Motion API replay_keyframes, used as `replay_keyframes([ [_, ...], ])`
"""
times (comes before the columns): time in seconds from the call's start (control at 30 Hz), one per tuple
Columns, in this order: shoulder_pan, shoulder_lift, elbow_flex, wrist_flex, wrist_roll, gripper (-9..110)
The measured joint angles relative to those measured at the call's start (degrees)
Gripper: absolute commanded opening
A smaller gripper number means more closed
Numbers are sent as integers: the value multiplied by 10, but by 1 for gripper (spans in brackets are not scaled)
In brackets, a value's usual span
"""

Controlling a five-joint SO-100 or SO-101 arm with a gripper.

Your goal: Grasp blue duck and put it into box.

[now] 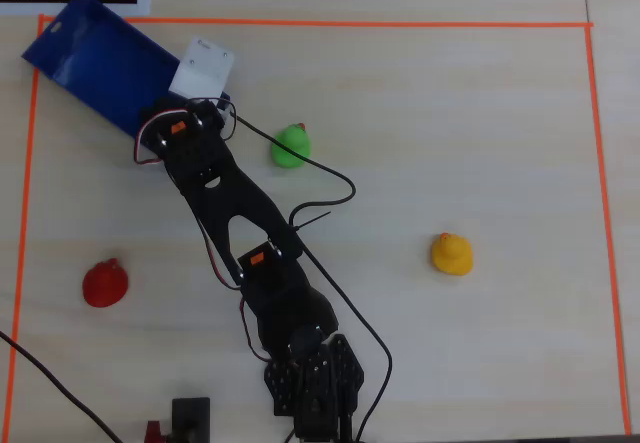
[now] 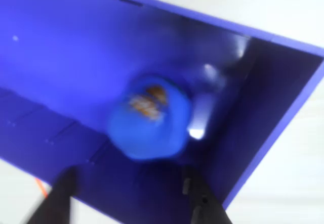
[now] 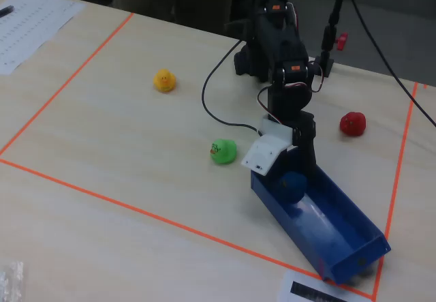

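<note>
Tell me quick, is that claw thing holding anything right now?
Gripper: open, holding nothing; the blue duck sits apart from its fingertips inside the blue box.

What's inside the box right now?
The blue duck lies inside the box, near the end under the pincer. The rest of the floor looks bare. In the overhead view the arm hides the duck.

A glossy blue box [image 3: 340, 237], seemingly plastic, is catching glare at lower right of the fixed view. The blue duck [image 2: 149, 117] inside is looking smooth and rubbery. The desk [image 1: 450, 113] is showing pale matt wood grain.
</note>
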State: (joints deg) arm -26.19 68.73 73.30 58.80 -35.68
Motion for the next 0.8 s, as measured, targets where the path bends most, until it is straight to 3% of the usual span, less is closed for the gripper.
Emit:
replay_keyframes([
  [0.07, 0, 0, -5, 10, 1, 4],
  [0.1, 0, 5, -5, 18, 0, 0],
  [0.37, 51, 207, 98, 47, -67, 0],
  [0.8, 155, 834, 711, -14, -240, 0],
])
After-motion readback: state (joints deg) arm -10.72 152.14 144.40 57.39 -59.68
